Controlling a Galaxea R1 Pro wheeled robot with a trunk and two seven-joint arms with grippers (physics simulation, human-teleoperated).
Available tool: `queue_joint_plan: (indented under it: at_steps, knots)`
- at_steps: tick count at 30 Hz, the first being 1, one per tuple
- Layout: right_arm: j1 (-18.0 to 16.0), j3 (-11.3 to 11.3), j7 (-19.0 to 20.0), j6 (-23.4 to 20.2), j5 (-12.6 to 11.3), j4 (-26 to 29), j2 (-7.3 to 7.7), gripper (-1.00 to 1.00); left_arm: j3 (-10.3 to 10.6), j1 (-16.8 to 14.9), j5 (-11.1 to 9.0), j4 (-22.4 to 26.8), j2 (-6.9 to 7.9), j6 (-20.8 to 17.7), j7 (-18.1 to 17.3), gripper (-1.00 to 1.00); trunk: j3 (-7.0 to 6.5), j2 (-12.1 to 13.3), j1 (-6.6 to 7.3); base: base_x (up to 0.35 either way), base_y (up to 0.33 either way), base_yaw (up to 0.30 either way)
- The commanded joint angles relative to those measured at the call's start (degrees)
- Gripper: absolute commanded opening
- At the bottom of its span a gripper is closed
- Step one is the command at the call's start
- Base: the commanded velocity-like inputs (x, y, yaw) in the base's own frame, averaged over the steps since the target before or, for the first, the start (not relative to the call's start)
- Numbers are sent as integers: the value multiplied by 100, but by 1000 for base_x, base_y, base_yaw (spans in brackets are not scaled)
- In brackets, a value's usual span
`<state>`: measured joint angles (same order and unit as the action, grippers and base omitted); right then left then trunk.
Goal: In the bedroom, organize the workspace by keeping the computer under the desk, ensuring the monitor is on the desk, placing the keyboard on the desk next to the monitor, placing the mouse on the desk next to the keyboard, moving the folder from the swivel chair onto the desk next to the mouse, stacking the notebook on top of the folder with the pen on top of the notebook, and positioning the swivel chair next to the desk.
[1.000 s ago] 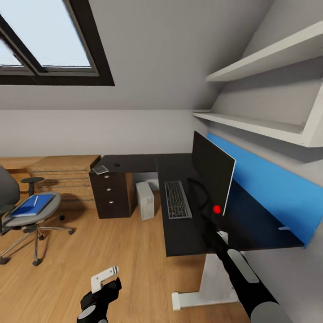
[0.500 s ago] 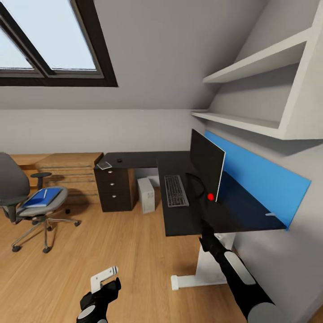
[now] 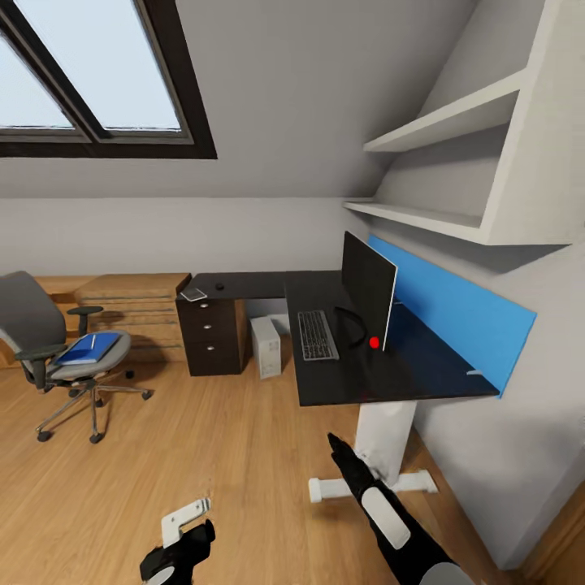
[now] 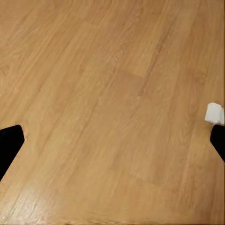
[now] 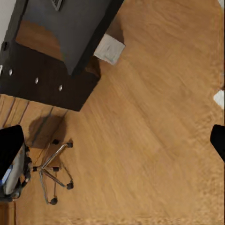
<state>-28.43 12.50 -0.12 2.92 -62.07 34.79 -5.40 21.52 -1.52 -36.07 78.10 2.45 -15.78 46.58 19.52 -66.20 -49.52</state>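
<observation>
Desk (image 3: 325, 382), black and L-shaped, sat right of centre, its three-drawer pedestal (image 3: 214, 340) at the far-left end. Monitor (image 3: 367, 288) stood upright on it, red dot at its near lower corner; keyboard (image 3: 318, 334) lay flat just at the monitor's 9 o'clock. Notebook (image 3: 193, 295) rested on the far-left corner of the top, with the mouse (image 3: 218, 286) near it at about 2 o'clock. Computer (image 3: 266, 347) stood on the floor under the desk, beside the pedestal.

Swivel chair (image 3: 57, 345) was well apart from the desk, out at 9 o'clock, carrying the folder (image 3: 87, 348) on its seat with the pen (image 3: 93, 342) lying on the folder.

Room: light wood floor (image 3: 203, 455), sloped ceiling with a dark-framed skylight (image 3: 97, 81), blue wall panel (image 3: 455, 313) behind the desk, white shelves (image 3: 447, 162) above.

Left gripper (image 3: 185, 520) hung low over bare floor at 7 o'clock, jaws wide apart, holding nothing. Right gripper (image 3: 333, 440) hung over the floor near the desk's white leg, fingers spread in its wrist view, holding nothing.

Against a second before: the view had drawn back, and the right arm, then reaching over the desktop by the monitor, had pulled clear of it.
</observation>
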Motion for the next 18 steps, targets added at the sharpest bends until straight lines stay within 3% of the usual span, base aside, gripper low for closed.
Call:
queue_joint_plan:
  at_steps: [1, 4, 5, 8, 10, 15, 17, 18]
  knots:
    - [-6, 133, -2, 203, 305, -348, -54, 100, 20, -6, -4, -272, 4, 231, 36, 100, 6, -5, 1, -26, 0, 0]
    - [-5, 316, -3, 760, 1020, -1070, -133, 100, 26, -6, -4, -764, 6, 818, 17, 100, 6, -5, 1, -15, 0, 0]
    - [-5, 380, -2, 1174, 1420, -1465, -160, 100, 34, -6, -1, -1020, 6, 1100, 3, 100, -12, 35, 23, -7, 0, 0]
    - [-5, 438, 1, 1719, 1916, -1971, -199, 100, 57, -6, 1, -1335, 8, 1402, -9, 100, -66, 155, 88, -4, 0, 0]
    - [-5, 471, -9, 2324, 2473, -2754, -261, 100, 119, -6, -2, -1794, 15, 1648, -22, 100, -102, 235, 132, -2, 0, 0]
    - [5, 481, -34, 2598, 2732, -3447, -167, 100, 157, -6, -5, -2676, 13, 1771, -99, 100, -192, 436, 242, 0, 0, 0]
    - [16, 486, -37, 2625, 2755, -3523, -101, 100, 163, -6, -5, -3014, 13, 1784, -369, 100, -228, 516, 286, 0, 0, 0]
    - [31, 487, -32, 2632, 2767, -3555, -76, 100, 163, -6, -7, -3249, 17, 1789, -713, 100, -246, 556, 308, 0, 0, 0]
